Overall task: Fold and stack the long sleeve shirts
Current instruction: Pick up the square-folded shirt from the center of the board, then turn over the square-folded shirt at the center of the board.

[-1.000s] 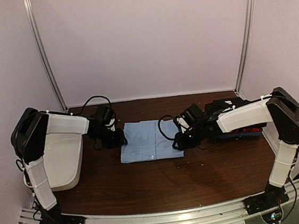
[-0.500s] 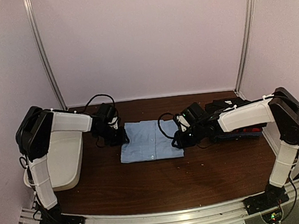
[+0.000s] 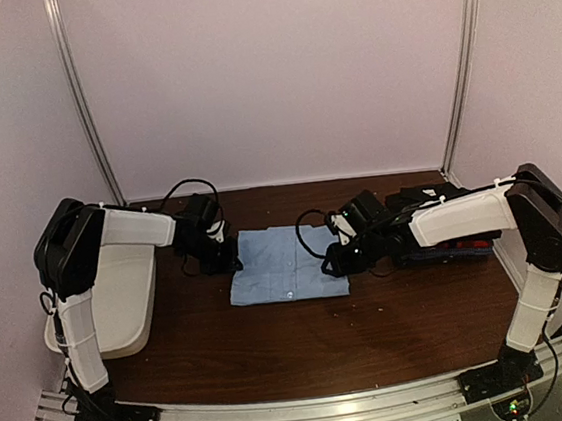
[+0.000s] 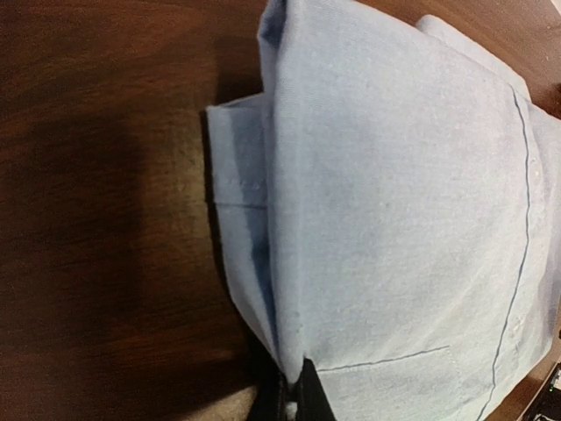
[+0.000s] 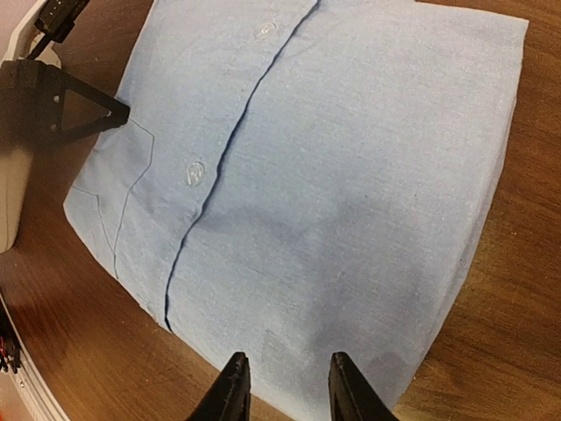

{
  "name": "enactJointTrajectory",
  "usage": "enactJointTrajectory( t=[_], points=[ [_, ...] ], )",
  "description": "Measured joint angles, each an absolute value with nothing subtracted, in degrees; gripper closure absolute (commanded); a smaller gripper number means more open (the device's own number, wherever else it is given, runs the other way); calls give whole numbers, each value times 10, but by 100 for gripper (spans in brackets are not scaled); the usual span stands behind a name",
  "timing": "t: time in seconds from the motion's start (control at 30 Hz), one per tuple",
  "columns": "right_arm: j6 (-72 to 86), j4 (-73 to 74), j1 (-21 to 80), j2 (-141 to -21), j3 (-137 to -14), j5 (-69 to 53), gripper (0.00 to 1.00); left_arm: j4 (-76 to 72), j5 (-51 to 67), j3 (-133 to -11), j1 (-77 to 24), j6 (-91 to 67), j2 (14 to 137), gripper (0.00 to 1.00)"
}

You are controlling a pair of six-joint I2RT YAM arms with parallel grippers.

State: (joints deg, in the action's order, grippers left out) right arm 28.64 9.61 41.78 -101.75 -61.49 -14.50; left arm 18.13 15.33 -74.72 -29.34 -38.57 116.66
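Folded into a soft rectangle, the light blue shirt [image 3: 287, 263] lies mid-table on the dark wooden table [image 3: 305, 344], placket and buttons up, between my two arms. The left gripper [image 4: 292, 399] is clenched on its layered left edge, pinching the thin, smooth-woven cloth, I judge, to carry it. The right gripper [image 5: 287, 386] hovers above the opposite side, jaws apart, cloth flat beneath them, apparently unheld. The stack of folded shirts [image 3: 469, 245] sits just behind the right arm, the likely destination.
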Motion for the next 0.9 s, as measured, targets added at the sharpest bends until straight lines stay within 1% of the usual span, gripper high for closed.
enactJointTrajectory(
  t=[0.17, 0.5, 0.77, 0.9],
  points=[
    [286, 98, 418, -1018, -624, -140, 67, 202, 155, -747, -293, -384, 1144, 100],
    [289, 87, 418, -1033, -678, -142, 67, 284, 153, -747, -291, -350, 1039, 100],
    [309, 63, 425, -1110, -747, -165, 72, 343, 153, -747, -284, -321, 982, 100],
    [333, 40, 438, -1166, -796, -180, 73, 369, 154, -757, -284, -310, 972, 100]
  ],
)
